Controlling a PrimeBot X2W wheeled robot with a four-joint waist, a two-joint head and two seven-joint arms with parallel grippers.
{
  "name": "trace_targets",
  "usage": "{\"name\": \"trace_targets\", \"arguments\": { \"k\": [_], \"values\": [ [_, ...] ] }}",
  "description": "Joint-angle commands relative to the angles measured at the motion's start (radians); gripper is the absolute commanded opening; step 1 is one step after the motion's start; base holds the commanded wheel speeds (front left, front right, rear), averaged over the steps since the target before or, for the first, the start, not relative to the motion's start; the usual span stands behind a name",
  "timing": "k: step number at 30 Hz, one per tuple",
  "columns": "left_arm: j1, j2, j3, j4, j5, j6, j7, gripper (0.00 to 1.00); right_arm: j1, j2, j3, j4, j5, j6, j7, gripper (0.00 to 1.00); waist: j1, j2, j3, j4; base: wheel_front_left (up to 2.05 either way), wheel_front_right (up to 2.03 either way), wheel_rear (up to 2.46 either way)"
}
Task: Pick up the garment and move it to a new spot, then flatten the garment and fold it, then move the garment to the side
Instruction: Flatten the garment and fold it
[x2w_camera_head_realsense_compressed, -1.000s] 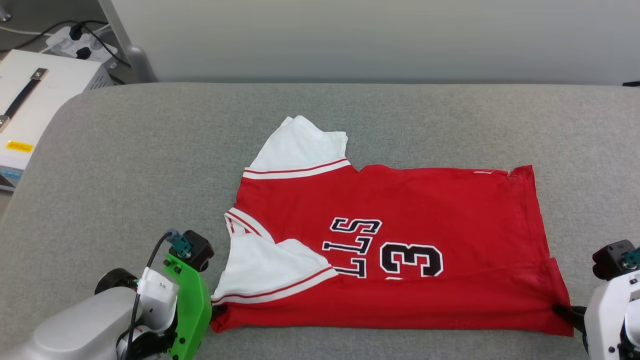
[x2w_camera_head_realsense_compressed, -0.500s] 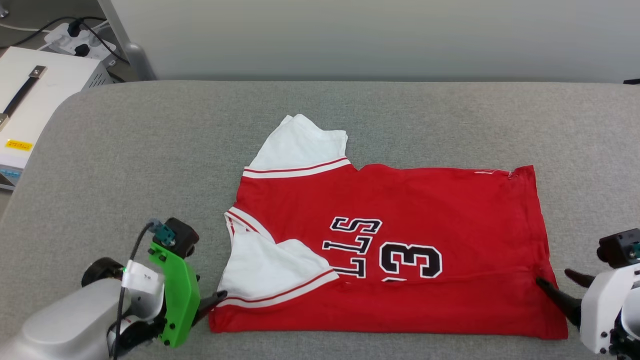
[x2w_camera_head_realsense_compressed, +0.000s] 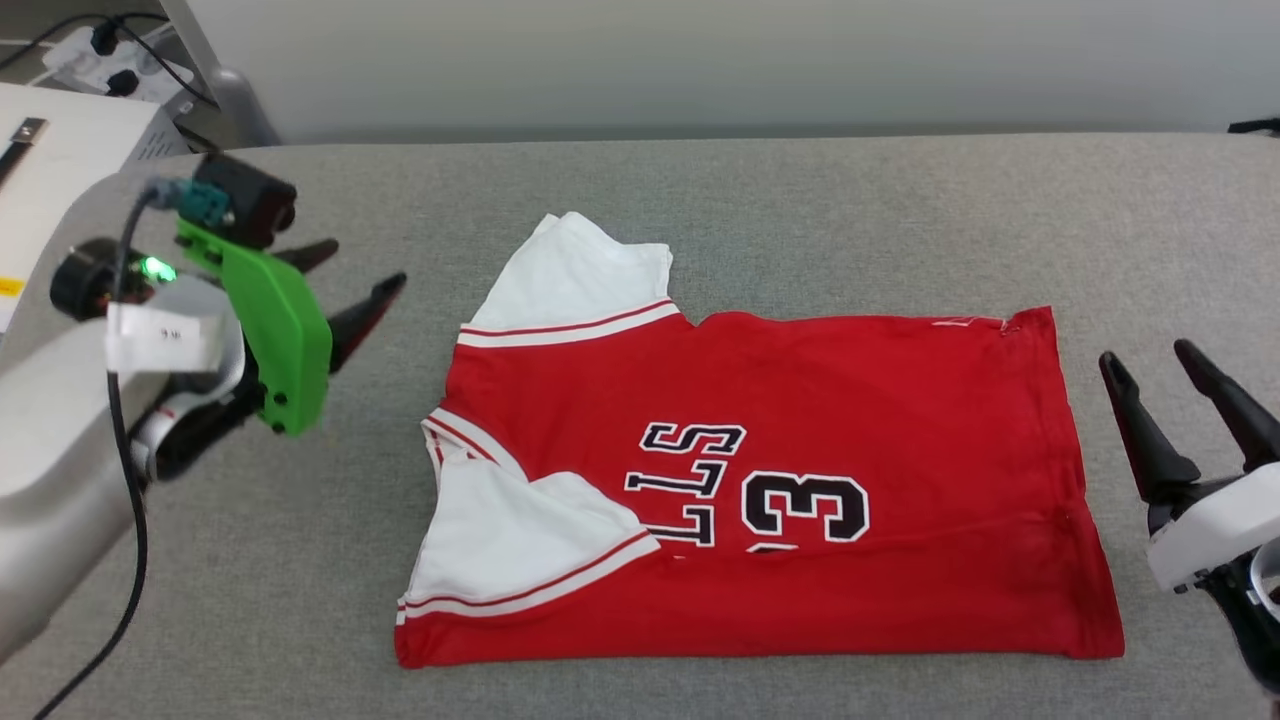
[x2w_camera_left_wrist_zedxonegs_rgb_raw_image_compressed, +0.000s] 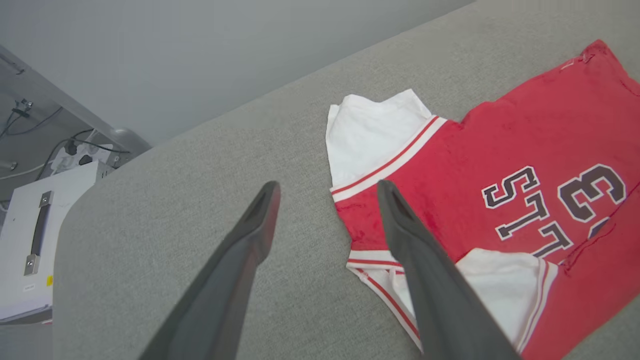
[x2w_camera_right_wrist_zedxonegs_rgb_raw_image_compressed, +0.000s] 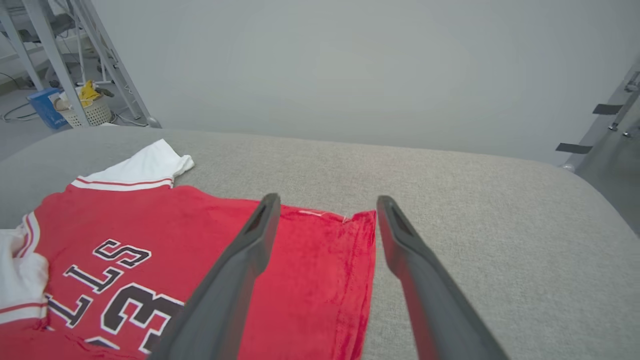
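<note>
The garment (x2w_camera_head_realsense_compressed: 860, 420), a red jersey with white striped-trim sleeves and black lettering, lies on the grey padded table (x2w_camera_head_realsense_compressed: 700, 200), its near edge folded over the front and the lower white sleeve. It also shows as the garment (x2w_camera_left_wrist_zedxonegs_rgb_raw_image_compressed: 525, 165) in the left wrist view and the garment (x2w_camera_right_wrist_zedxonegs_rgb_raw_image_compressed: 210, 235) in the right wrist view. My left gripper (x2w_camera_head_realsense_compressed: 360, 270) hangs open above the table, left of the jersey's collar end, holding nothing. My right gripper (x2w_camera_head_realsense_compressed: 1150, 360) stands open just right of the hem end, empty. In each wrist view the gripper (x2w_camera_left_wrist_zedxonegs_rgb_raw_image_compressed: 327, 187) (x2w_camera_right_wrist_zedxonegs_rgb_raw_image_compressed: 325, 200) has its jaws spread apart.
A white equipment box (x2w_camera_head_realsense_compressed: 60, 150) with a power strip (x2w_camera_head_realsense_compressed: 100, 60) sits beyond the table's far left corner. A metal frame leg (x2w_camera_head_realsense_compressed: 215, 70) stands there too. A basket (x2w_camera_right_wrist_zedxonegs_rgb_raw_image_compressed: 90, 110) and rack legs stand on the floor behind.
Both grippers let go of the folded near edge, opened, and rose away, the left one up and back, the right one up at the right. The head camera tilted slightly.
</note>
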Motion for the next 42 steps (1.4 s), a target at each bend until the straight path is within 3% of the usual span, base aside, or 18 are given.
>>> {"name": "trace_targets", "arguments": {
  "k": [1,6,11,17,21,29,37,38,39,42],
  "values": [
    [-0.052,-0.013,0.012,0.024,0.020,-0.006,0.002,1.00,0.011,0.032,-0.025,-0.028,-0.026,-0.001,-0.018,1.00,0.0000,-0.0001,0.052,-0.034,0.00,0.00,0.00],
    [-0.189,-0.061,0.036,0.104,0.007,-0.027,0.060,1.00,0.017,0.103,-0.067,-0.112,-0.093,-0.001,-0.042,1.00,0.0000,-0.0001,0.129,-0.073,0.00,0.00,0.00],
    [-0.322,-0.113,0.021,0.194,-0.016,-0.041,0.186,1.00,0.003,0.141,-0.059,-0.186,-0.140,-0.001,-0.039,1.00,0.0000,-0.0001,0.216,-0.117,0.00,0.00,0.00],
    [-0.442,-0.184,-0.009,0.313,-0.058,-0.044,0.371,1.00,-0.040,0.155,-0.039,-0.226,-0.166,-0.001,-0.033,1.00,0.0000,-0.0001,0.316,-0.160,0.00,0.00,0.00],
    [-0.493,-0.214,-0.039,0.385,-0.045,-0.045,0.425,1.00,-0.065,0.159,-0.029,-0.227,-0.170,-0.001,-0.039,1.00,0.0000,-0.0001,0.368,-0.183,0.00,0.00,0.00],
    [-0.502,-0.240,-0.074,0.476,-0.073,-0.046,0.484,1.00,-0.108,0.157,-0.019,-0.208,-0.167,-0.001,-0.068,1.00,0.0000,-0.0001,0.439,-0.215,0.00,0.00,0.00],
    [-0.457,-0.234,-0.132,0.473,-0.084,-0.046,0.510,1.00,-0.124,0.153,-0.022,-0.174,-0.156,-0.001,-0.090,1.00,0.0000,-0.0001,0.450,-0.216,0.00,0.00,0.00],
    [-0.452,-0.231,-0.138,0.469,-0.083,-0.046,0.512,0.42,-0.126,0.152,-0.023,-0.170,-0.155,-0.001,-0.091,1.00,0.0000,-0.0001,0.450,-0.216,0.00,0.00,0.00],
    [-0.449,-0.229,-0.142,0.467,-0.082,-0.046,0.512,0.00,-0.128,0.151,-0.023,-0.167,-0.153,-0.001,-0.092,1.00,0.0000,-0.0001,0.449,-0.215,0.00,0.00,0.00],
    [-0.449,-0.223,-0.156,0.454,-0.059,-0.046,0.491,0.00,-0.140,0.146,-0.031,-0.161,-0.148,-0.001,-0.092,1.00,0.0000,-0.0001,0.442,-0.210,0.00,0.00,0.00]
  ]
}}
